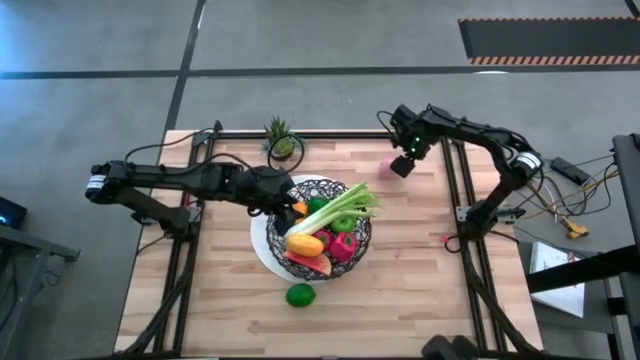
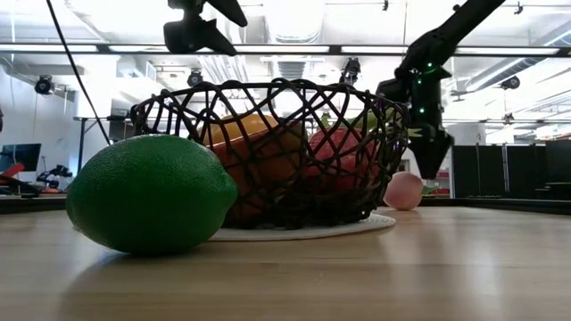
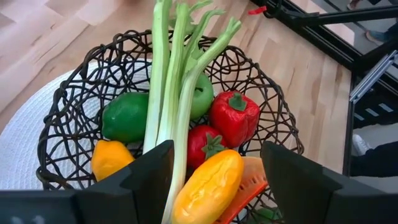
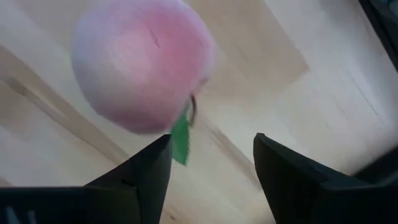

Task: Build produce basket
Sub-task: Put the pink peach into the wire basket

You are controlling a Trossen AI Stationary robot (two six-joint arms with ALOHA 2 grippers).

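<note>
The black wire basket (image 1: 357,246) stands on its white base mid-table. It holds a celery stalk (image 3: 171,81), a green lime (image 3: 124,116), a red pepper (image 3: 234,117), a yellow piece (image 3: 208,186) and other pieces. A second green lime (image 1: 300,295) lies on the table near the basket's front. A pink peach (image 1: 384,165) lies on the table at the far right. My left gripper (image 1: 285,200) hangs open and empty above the basket's left rim. My right gripper (image 1: 403,165) is open, just right of the peach (image 4: 143,62) and above the table.
A small spiky green potted plant (image 1: 282,140) stands at the far edge, behind the basket. Black frame rails (image 1: 455,190) run along the table's left and right sides. Bare wood lies in front of the basket and at the near right.
</note>
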